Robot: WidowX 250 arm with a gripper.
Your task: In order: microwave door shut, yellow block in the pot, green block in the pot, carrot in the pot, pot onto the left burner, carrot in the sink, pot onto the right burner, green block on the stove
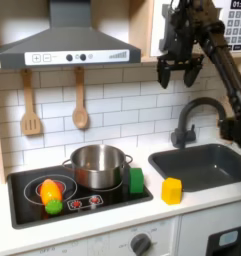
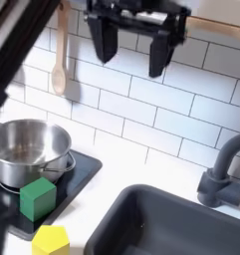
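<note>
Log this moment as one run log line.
end effector: open, raised near microwave | shiny steel pot: on black stove | yellow cube: on counter | dark-green block: beside pot | orange carrot: on burner

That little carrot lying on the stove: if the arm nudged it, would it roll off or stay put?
The carrot looks rounded and stubby, so a nudge would probably roll or spin it rather than slide it. It looks like a light, stiff toy, likely easy to knock. It lies on a burner of the flat stove, where nothing seems to stop it.
</note>
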